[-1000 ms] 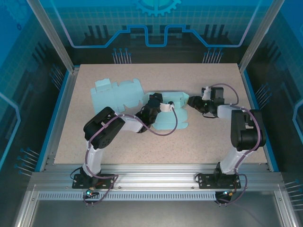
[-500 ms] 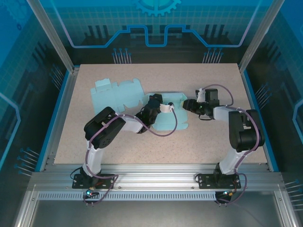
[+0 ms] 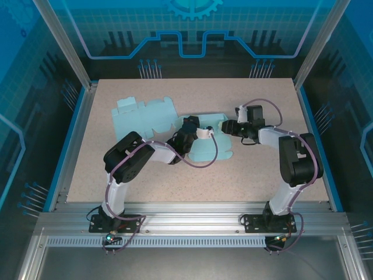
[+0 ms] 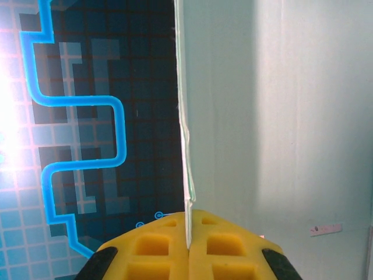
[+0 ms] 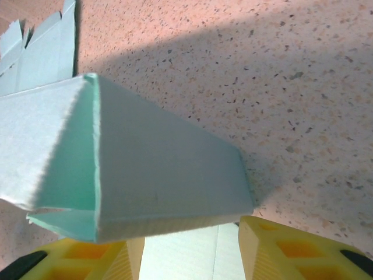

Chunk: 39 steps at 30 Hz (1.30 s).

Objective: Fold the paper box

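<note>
A speckled beige table (image 3: 145,181), matte and rectangular, is seen under the paper box, with translucent blue enclosure walls (image 3: 52,87) printed with a grid and an aluminium frame (image 3: 192,224) set around it. Two pieces of thin, pale mint card are counted; the paper box lies near the middle of the table, its right part raised and partly folded, and a separate piece lies to its left, spread flat with notched tabs along the edge. Two black-and-white arms are counted, one reaching in from each side of the box, and a purple cable (image 3: 201,163) is looped beside each. The left arm (image 3: 134,157) is laid across the near edge of the box, so part of the card is hidden beneath it. The left gripper (image 3: 201,133) is clenched on the box's raised panel: from the left wrist, a thin upright edge of card (image 4: 280,116) is seen pinched between the two ridged yellow pads (image 4: 151,256) of the left gripper (image 4: 188,245). The right gripper (image 3: 228,126) is set at the right end of the box and is seen released, its jaws apart. From the right wrist, a folded corner of the box (image 5: 163,181), creased to a wedge with a slightly frayed seam, is seen just above the right gripper (image 5: 191,256), and a flat strip of card is seen between the two yellow fingers (image 5: 291,251).
</note>
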Motion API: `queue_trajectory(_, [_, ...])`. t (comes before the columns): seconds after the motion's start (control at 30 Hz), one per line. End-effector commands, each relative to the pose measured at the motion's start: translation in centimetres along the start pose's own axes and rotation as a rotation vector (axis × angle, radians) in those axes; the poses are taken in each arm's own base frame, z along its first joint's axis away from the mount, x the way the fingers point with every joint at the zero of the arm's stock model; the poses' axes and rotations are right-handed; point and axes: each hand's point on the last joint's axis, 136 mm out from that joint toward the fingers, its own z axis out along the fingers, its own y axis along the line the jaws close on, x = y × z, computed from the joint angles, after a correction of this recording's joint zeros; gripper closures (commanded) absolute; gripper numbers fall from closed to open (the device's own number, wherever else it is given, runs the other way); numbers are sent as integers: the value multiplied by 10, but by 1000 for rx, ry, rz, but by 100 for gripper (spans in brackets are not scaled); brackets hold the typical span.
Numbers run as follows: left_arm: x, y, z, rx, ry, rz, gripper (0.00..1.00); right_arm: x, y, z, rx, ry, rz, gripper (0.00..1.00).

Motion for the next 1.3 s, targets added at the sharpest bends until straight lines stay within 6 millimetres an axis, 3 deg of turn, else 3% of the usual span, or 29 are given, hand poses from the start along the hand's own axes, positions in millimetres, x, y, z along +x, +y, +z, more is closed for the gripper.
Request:
queue_trajectory(0.0, [-11,-33,-1,88,-59,55,100,-18,5,4,26,-59,-67,52])
queue_trajectory(0.23, [-13,-34,0,85,-65,58,100,-25,3,5,49,-98,-100,55])
queue_trajectory(0.6, [-18,-33,-5,86,-88,54,100,-36,18,13,91,-164,-221,57])
queue_trajectory(0.93, [-19,-26,-7,76,-96,22,100,-45,10,14,204,-241,-250,76])
queue_trajectory(1.03, [-20,-16,-8,50,-98,-13,99,-44,10,13,226,-245,-255,83])
queue_trajectory(1.17, [-24,14,-14,-18,-104,-115,72,-43,10,8,277,-262,-276,91])
queue_trajectory(1.27, [-28,43,-26,-63,-120,-225,37,-40,11,5,312,-262,-297,93])
